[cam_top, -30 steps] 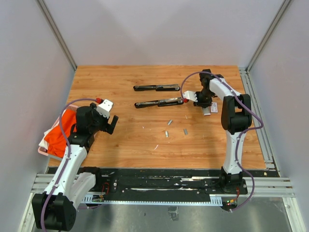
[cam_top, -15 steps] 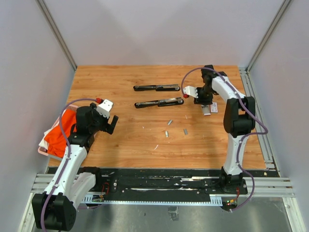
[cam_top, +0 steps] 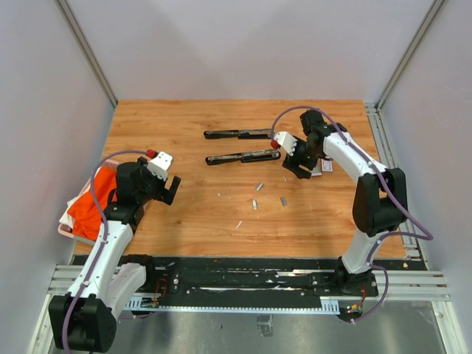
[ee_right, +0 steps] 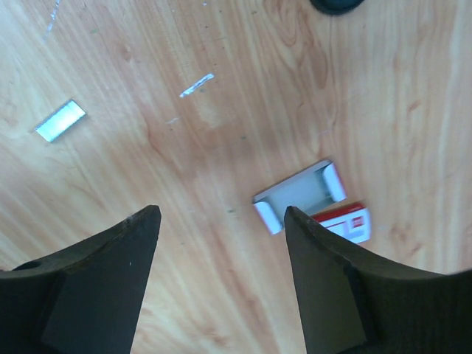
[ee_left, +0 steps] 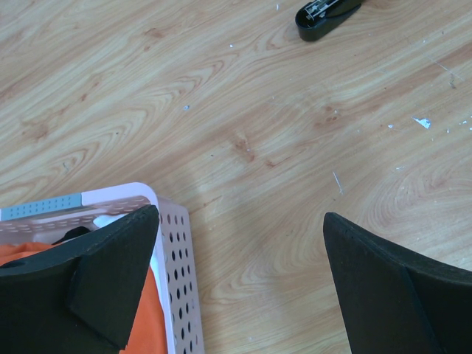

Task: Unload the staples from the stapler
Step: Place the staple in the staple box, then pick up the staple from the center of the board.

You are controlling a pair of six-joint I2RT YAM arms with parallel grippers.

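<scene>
Two black staplers lie opened flat at the back of the table, one farther [cam_top: 240,133] and one nearer [cam_top: 243,156]. Three short silvery staples strips lie loose on the wood [cam_top: 259,186], [cam_top: 254,204], [cam_top: 283,200]; one strip [ee_right: 60,120] shows in the right wrist view. My right gripper [cam_top: 296,167] [ee_right: 221,221] hovers just right of the nearer stapler's end, open and holding nothing. My left gripper [cam_top: 170,190] [ee_left: 240,221] hangs open at the left, far from the staplers, with nothing between its fingers.
A small white tray [ee_right: 299,195] and a white-and-red box [ee_right: 346,221] [cam_top: 322,167] lie under the right gripper's right finger. A pink perforated basket [ee_left: 173,251] [cam_top: 74,230] with orange cloth sits at the left edge. A stapler's tip [ee_left: 327,13] shows ahead of the left gripper.
The right gripper has opened wider and swung left and nearer, away from the white-and-red box. The left arm has not moved.
</scene>
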